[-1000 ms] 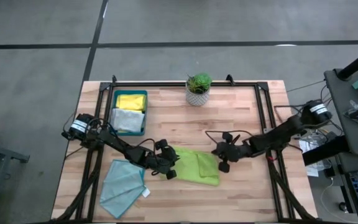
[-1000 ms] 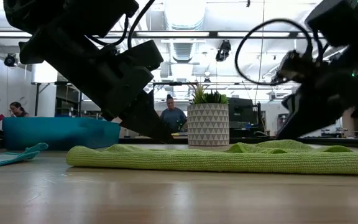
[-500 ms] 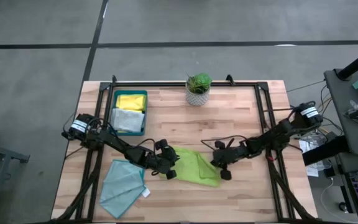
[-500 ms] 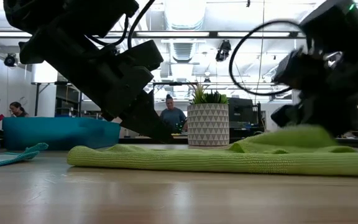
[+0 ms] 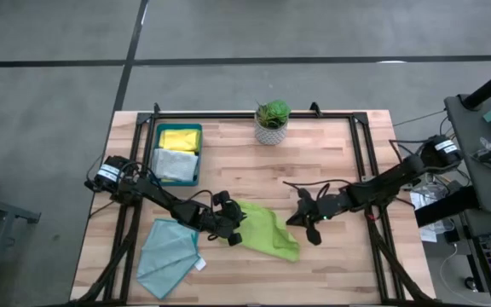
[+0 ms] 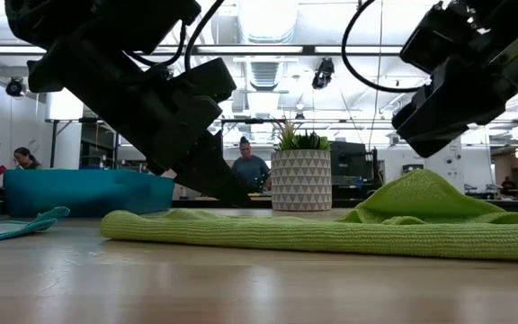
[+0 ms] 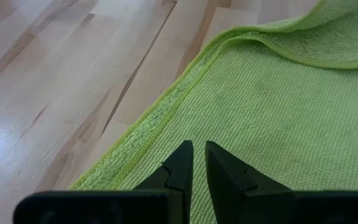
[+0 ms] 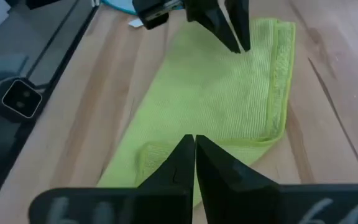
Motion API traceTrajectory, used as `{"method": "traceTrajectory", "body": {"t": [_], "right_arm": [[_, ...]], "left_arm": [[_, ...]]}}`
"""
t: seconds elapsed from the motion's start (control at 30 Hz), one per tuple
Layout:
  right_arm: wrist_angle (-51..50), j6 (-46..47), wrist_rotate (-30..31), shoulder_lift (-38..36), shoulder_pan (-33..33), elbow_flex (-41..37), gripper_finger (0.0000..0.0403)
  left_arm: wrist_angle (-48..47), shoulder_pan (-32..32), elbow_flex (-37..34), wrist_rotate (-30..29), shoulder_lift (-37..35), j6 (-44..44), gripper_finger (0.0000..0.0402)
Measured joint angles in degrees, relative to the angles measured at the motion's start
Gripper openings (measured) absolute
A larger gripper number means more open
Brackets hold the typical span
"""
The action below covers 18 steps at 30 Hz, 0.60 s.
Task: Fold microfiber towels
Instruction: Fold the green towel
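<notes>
Lime green towel w/ no legible writing, left gripper on edge

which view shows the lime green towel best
The high view: the whole lime green towel lies between both arms. The low view shows it edge-on with a raised hump, the left wrist view only a stretch of it with a hemmed edge, and the right wrist view most of it, partly behind that claw.

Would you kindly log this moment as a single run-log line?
step: folding lime green towel | left gripper: near shut, pinning towel's left edge | right gripper: shut, empty, above towel's right end | teal towel: unfolded
</notes>
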Motion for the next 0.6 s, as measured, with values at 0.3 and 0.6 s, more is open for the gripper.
{"method": "traceTrajectory", "body": {"t": [0.3,0.6], "right_arm": [[0.69,4.02,-0.32,3.32,2.97,1.04,0.0009],[-8.63,2.96,2.02,14.10,4.23,9.11,0.0009]], "left_arm": [[0.00,0.06,0.00,0.00,0.00,0.02,0.0026],[0.01,0.37,0.00,0.00,0.00,-0.05,0.0026]]}}
